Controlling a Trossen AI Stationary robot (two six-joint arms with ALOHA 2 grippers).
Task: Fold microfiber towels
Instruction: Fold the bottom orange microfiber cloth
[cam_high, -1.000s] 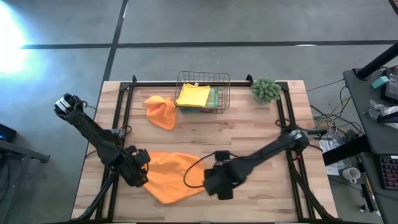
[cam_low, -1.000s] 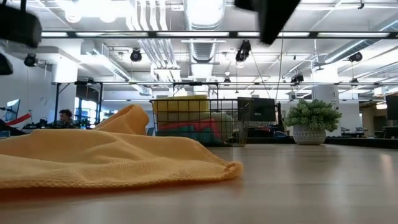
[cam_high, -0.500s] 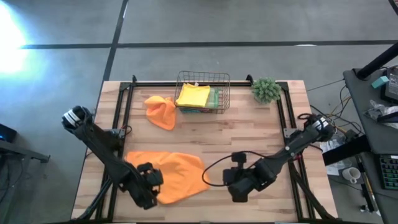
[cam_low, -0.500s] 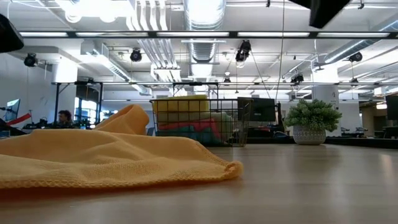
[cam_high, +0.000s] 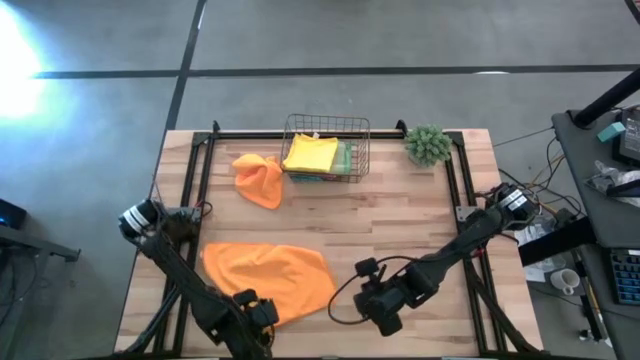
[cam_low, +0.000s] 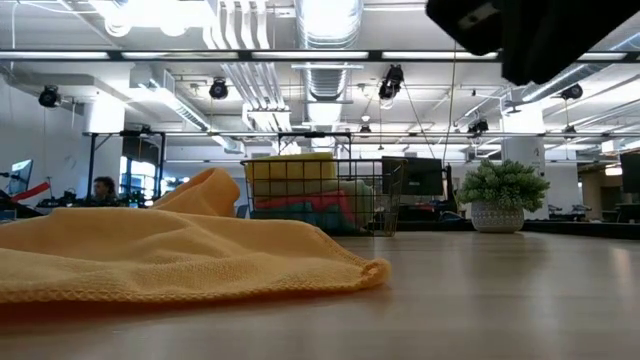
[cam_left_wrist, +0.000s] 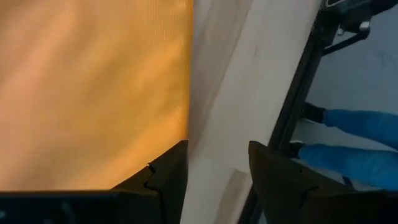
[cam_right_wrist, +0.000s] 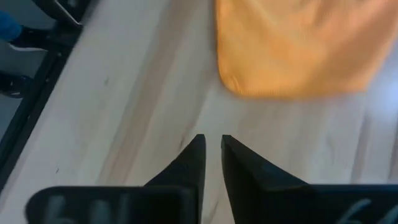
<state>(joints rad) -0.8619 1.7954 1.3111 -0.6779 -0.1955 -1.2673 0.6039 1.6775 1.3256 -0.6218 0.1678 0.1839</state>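
the left end effector (cam_left_wrist: 217, 171) hangs over the near left edge of the table (cam_high: 400, 215), fingers spread and empty, just beside the edge of the orange towel (cam_high: 268, 278). the right end effector (cam_right_wrist: 211, 155) sits just off that towel's near right corner with only a narrow slit between its fingers, nothing in them.

the orange towel lies loosely spread on the near left part of the table, with soft ripples and a rolled hem. it looks light, limp and a bit grippy, so it should drape and drag rather than slide; pinching two corners along one hemmed edge seems best. a second orange towel (cam_high: 258, 178) is bunched beside the wire basket (cam_high: 326, 125), which holds a yellow towel (cam_high: 311, 153) on others.
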